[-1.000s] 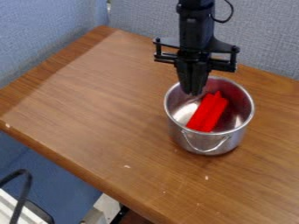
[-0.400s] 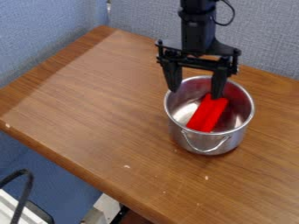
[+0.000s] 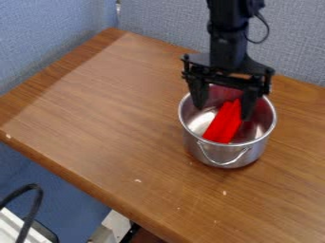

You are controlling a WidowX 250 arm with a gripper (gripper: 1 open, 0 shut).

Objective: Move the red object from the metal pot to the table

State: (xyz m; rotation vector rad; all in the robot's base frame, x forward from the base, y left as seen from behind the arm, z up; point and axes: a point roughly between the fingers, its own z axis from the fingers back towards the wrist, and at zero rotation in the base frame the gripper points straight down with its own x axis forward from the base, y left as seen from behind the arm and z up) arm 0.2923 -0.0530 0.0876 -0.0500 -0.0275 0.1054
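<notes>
A shiny metal pot (image 3: 231, 149) stands on the brown wood-grain table (image 3: 102, 114) at the right. Inside it a red object (image 3: 227, 122), an elongated block, leans tilted against the wall. My gripper (image 3: 227, 102) points straight down over the pot, open, with one black finger (image 3: 197, 98) on the left of the block's upper end and the other on the right. Both fingers reach down past the rim. I cannot tell whether they touch the block.
The table's rounded front edge (image 3: 76, 180) runs diagonally at the lower left, with dark cables (image 3: 23, 214) below it. A blue-grey wall (image 3: 152, 19) lies behind the table. Bare wood stretches to the left of the pot.
The fingers went from shut to wide open. The gripper then shifted right and sank into the pot around the red block's top end.
</notes>
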